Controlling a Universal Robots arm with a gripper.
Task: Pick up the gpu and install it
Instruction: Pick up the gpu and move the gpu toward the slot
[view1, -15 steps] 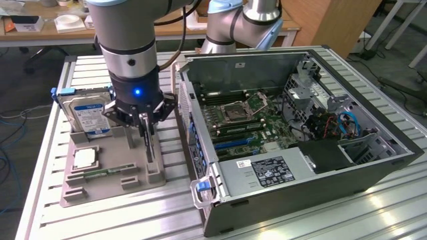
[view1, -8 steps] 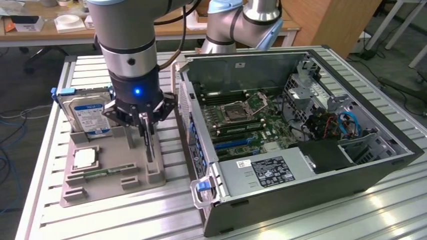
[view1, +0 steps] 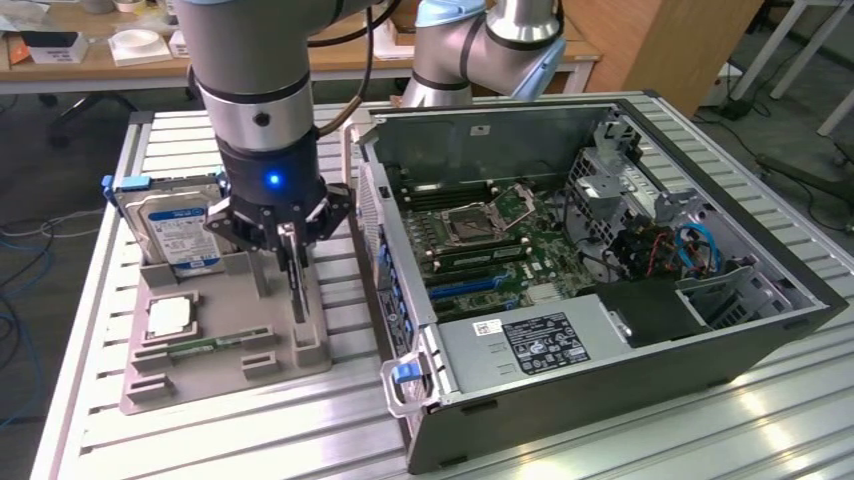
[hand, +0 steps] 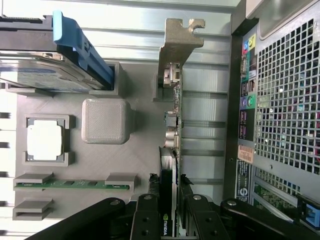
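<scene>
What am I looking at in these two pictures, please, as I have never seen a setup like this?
This is a robot arm working at a metal table. One picture comes from a camera standing off the arm; the other from a camera on its wrist, looking along the jaws. On the table sit a grey holder and, to the exterior view's right, an open computer case. The holder carries a hard drive, a processor chip and a memory stick; the gpu is a card held on edge. The jaws are closed on the gpu, one on each side, and the card is held above the holder.
</scene>
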